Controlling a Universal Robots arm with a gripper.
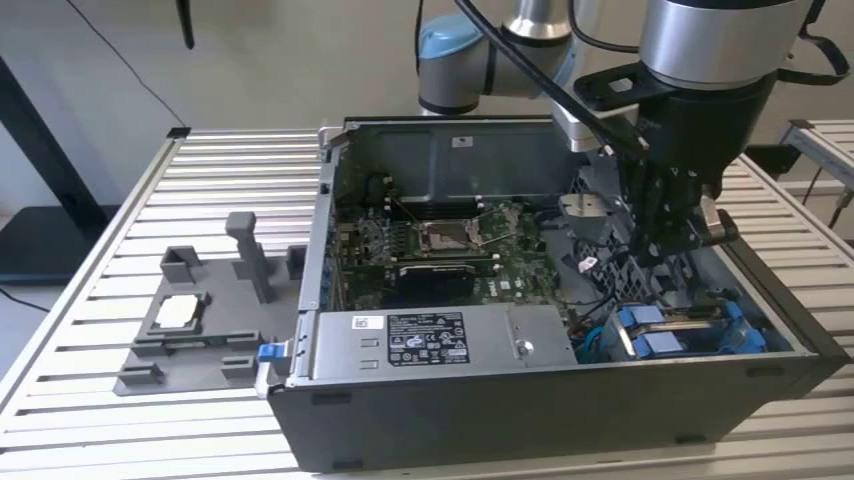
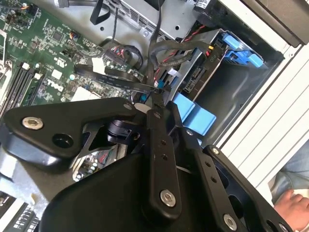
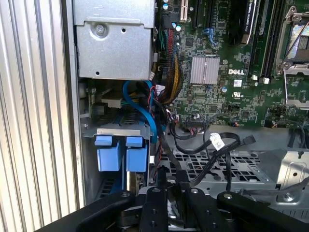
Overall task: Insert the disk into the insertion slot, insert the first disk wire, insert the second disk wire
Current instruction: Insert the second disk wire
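The disk sits inside the insertion slot at the case's front corner on the exterior view's right. Its body is mostly hidden. Its blue carrier tabs stick out of the cage, and they appear in both wrist views. My gripper hangs inside the case just behind the slot, its black fingers drawn together on a black disk wire. The wire's end sits at the fingertips, close to the slot's open side. Several other black wires trail over the perforated metal floor.
The grey power supply box with a white sticker stands along the front wall. The green motherboard lies behind it. A grey fixture rests on the slatted table on the exterior view's left. A person's hand is beyond the case.
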